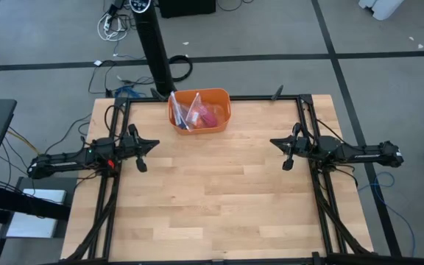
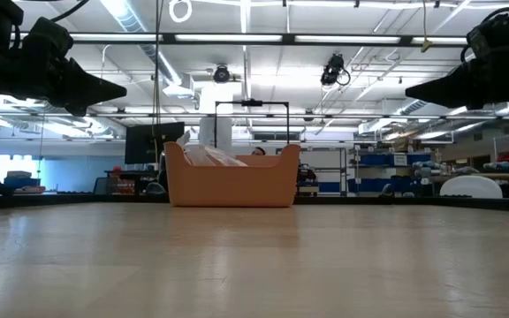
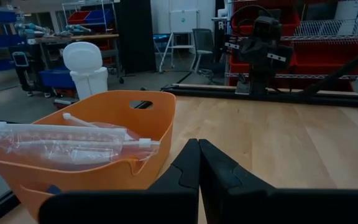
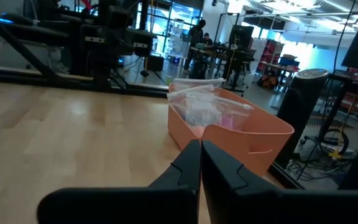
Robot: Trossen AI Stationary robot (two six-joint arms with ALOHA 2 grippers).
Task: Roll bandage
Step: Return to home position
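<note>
Two grippers are hovering above the wooden table [image 1: 219, 199], well apart: the left gripper [image 3: 198, 144] is hanging over the left side and the right gripper [image 4: 201, 143] over the right side, each pointing inward toward the middle. Both are showing their two dark fingers [image 3: 182, 171] pressed together with no gap, and neither is gripping anything. One orange basket [image 1: 227, 110] is sitting at the far edge of the table, about midway between the arms. Clear zip bags are lying inside it, poking up above the rim. One magenta-pink bandage [image 1: 207, 115] is resting in one of those bags, inside the basket, well away from both grippers
</note>
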